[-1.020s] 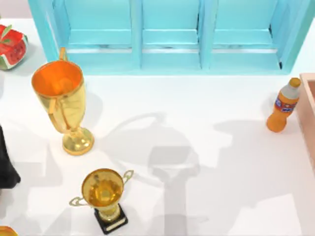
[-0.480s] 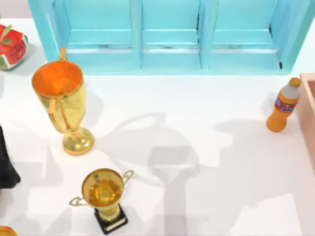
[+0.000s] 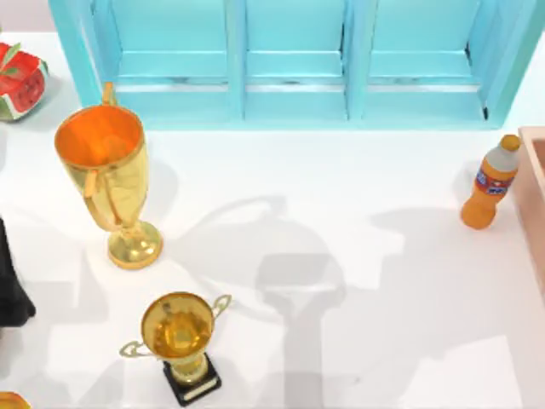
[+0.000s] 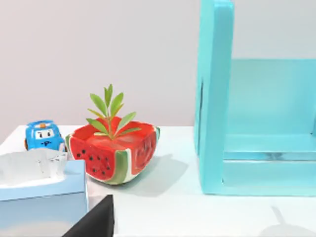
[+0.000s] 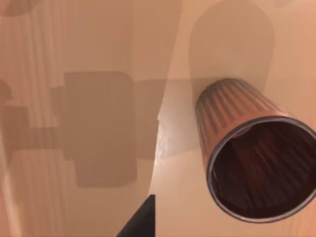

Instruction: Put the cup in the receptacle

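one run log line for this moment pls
cup: standing inside receptacle | left arm: parked, table's left edge | bottle: upright beside receptacle | right claw: state unknown

Centre and right-front of the table (image 3: 358, 196) is open white surface, wide lane. Left side cluttered: tall gold trophy (image 3: 109, 183), small gold trophy (image 3: 179, 341) in front of it, watermelon planter (image 3: 21, 81) at far-left. Blue shelf unit (image 3: 294, 64) blocks the whole back. Orange soda bottle (image 3: 491, 183) stands just beside the receptacle (image 3: 535, 204) wall at right edge.

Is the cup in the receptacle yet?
In: the cup stands on the receptacle's peach floor, casting its shadow on it.
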`<control>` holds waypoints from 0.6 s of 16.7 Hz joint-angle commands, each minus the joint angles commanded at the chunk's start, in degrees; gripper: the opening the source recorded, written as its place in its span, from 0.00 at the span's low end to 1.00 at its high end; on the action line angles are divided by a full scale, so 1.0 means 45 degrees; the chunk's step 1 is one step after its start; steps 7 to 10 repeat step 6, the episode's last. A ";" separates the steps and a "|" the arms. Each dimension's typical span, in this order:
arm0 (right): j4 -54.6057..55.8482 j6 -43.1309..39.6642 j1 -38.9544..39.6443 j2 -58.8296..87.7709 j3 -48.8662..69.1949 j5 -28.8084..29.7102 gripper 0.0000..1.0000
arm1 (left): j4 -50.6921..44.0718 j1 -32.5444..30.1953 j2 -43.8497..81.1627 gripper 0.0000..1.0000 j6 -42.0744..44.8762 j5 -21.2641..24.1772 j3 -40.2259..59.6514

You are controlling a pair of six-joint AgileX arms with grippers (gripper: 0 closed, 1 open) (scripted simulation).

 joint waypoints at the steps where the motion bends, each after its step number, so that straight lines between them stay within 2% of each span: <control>1: 0.0000 0.0000 0.0000 0.0000 0.0000 0.0000 1.00 | 0.0000 0.0000 0.0000 1.00 0.0000 0.0000 0.0000; 10: 0.0000 0.0000 0.0000 0.0000 0.0000 0.0000 1.00 | 0.0000 0.0000 0.0000 1.00 0.0000 0.0000 0.0000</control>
